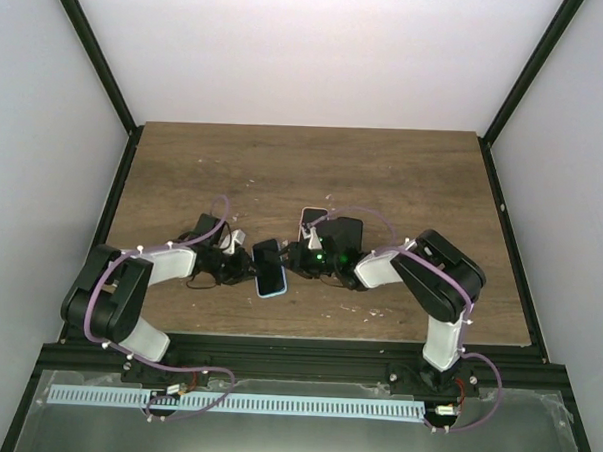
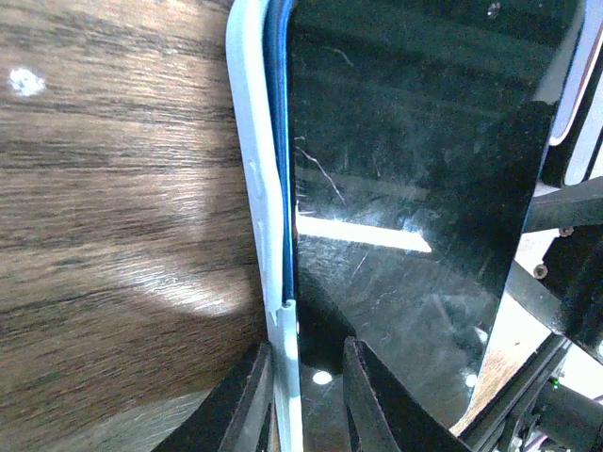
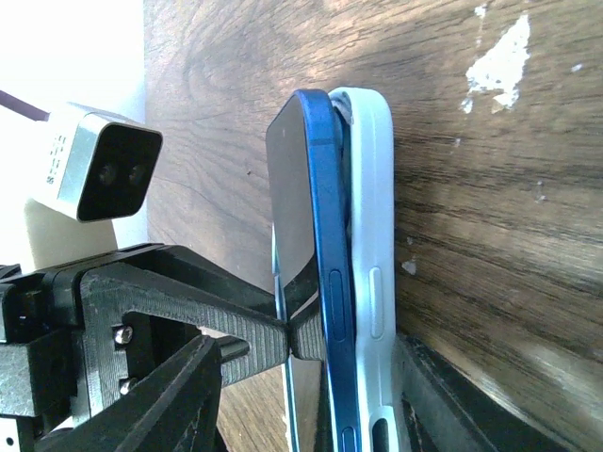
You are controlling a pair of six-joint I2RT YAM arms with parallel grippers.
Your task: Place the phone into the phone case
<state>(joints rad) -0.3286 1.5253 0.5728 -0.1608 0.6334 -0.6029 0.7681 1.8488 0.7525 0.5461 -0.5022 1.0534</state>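
Where left hand (image 2: 306, 353) pinches, phone (image 2: 415, 188) meets case (image 2: 247, 141).

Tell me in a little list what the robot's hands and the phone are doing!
phone case: light blue, lying on the wooden table
phone: blue, black screen, only partly in the phone case, one end sticking out
left gripper: pinching the case edge and the screen
right gripper: open, a finger on either side of the phone
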